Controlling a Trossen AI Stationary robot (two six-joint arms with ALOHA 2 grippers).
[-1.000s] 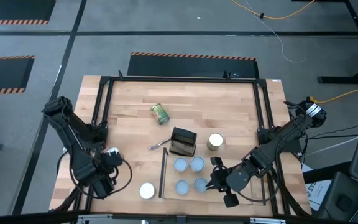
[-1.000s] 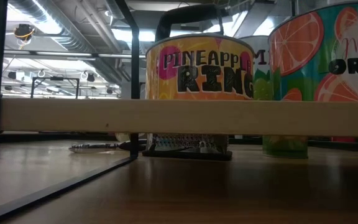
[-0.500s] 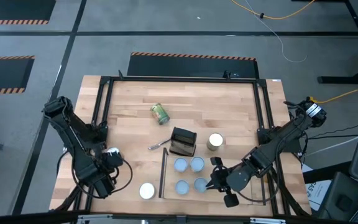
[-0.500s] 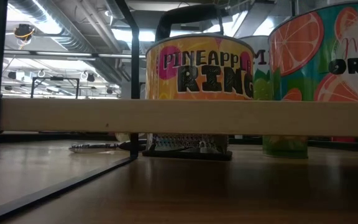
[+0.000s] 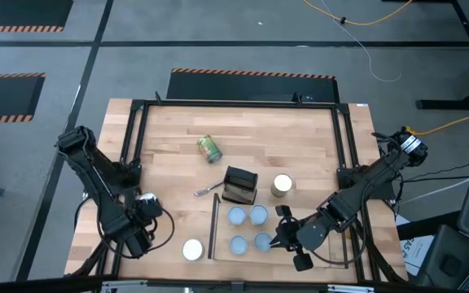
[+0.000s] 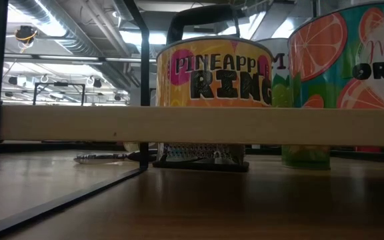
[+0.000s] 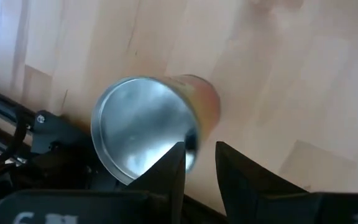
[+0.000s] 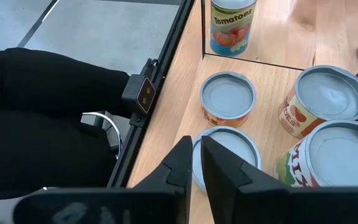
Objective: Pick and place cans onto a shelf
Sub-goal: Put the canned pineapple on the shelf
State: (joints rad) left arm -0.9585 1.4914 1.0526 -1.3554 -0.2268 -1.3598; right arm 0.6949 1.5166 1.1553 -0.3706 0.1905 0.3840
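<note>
Four blue-topped cans (image 5: pixel 248 229) stand on the shelf (image 5: pixel 215 228) at the table's near side; the low view shows a pineapple can (image 6: pixel 212 70) and an orange can (image 6: pixel 352 60) on its board (image 6: pixel 199 125). A tomato can (image 5: pixel 192 249) stands on the table left of the shelf, to the right of my left gripper (image 7: pixel 200 163), whose fingers are a little apart and empty. My right gripper (image 8: pixel 196 158) is shut and hovers by the shelf's right side over the cans. A gold-topped can (image 5: pixel 282 185) stands behind the shelf. A green can (image 5: pixel 209 149) lies on its side farther back.
A small black box (image 5: pixel 240 185) with a metal utensil (image 5: pixel 208 190) beside it sits mid-table behind the shelf. A black frame (image 5: pixel 133 146) runs around the tabletop. A person's dark-clothed legs (image 8: pixel 48 118) show beside the table's edge in the right wrist view.
</note>
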